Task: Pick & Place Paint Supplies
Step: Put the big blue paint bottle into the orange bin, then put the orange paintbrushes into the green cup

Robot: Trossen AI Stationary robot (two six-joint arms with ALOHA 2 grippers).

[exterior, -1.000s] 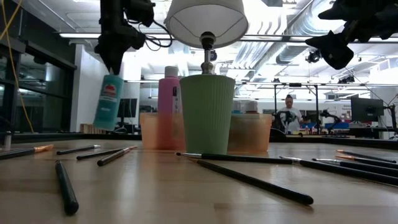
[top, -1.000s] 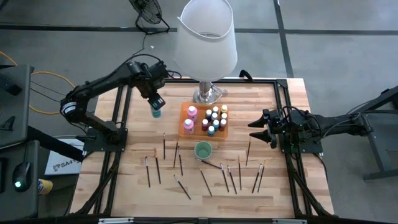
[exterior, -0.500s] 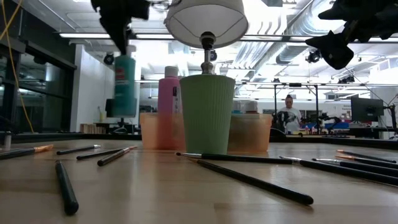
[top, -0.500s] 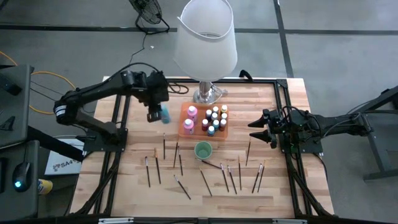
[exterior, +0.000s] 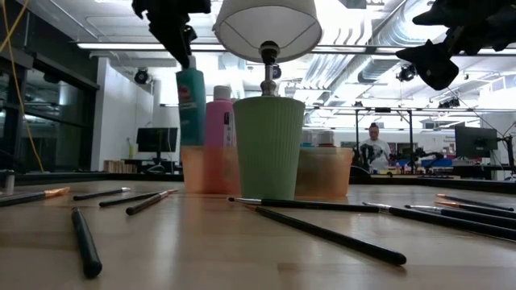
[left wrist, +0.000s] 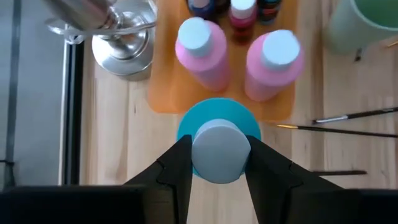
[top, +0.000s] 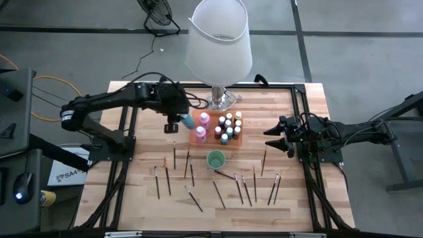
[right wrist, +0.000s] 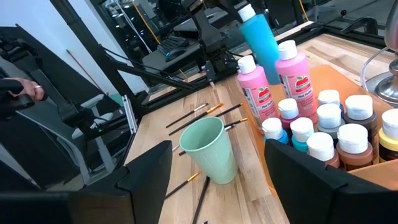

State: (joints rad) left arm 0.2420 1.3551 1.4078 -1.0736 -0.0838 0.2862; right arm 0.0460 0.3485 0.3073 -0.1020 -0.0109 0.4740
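My left gripper (left wrist: 217, 163) is clamped on the white cap of the teal bottle (top: 187, 120), suspended just beside the orange tray (top: 195, 116); being rigid, light, smooth plastic, it likely swings, while my right gripper (top: 271, 137) waits unclenched.

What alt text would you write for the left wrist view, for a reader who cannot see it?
The left hand grips a teal bottle by its pale cap, held just beside an orange tray. Two pink bottles stand in the tray, small bottles behind them. A silver lamp base, a green cup and thin brushes lie around on the wooden table.
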